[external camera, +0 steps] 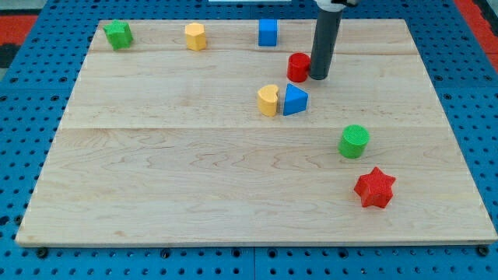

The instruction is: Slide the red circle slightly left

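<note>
My tip (320, 77) rests against the red circle's (298, 67) right side — placed to shove it left across the wooden surface (194, 171); no fingers exist here.

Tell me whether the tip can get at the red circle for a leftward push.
Probably yes: my tip sits right beside the red circle, on its right in the view, with nothing between them.

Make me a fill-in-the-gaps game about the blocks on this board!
My tip touches the ___ circle from the view's right.
The yellow heart sits right beside the blue ___.
The red star lies below the ___ cylinder.

Missing words: red, triangle, green.
</note>
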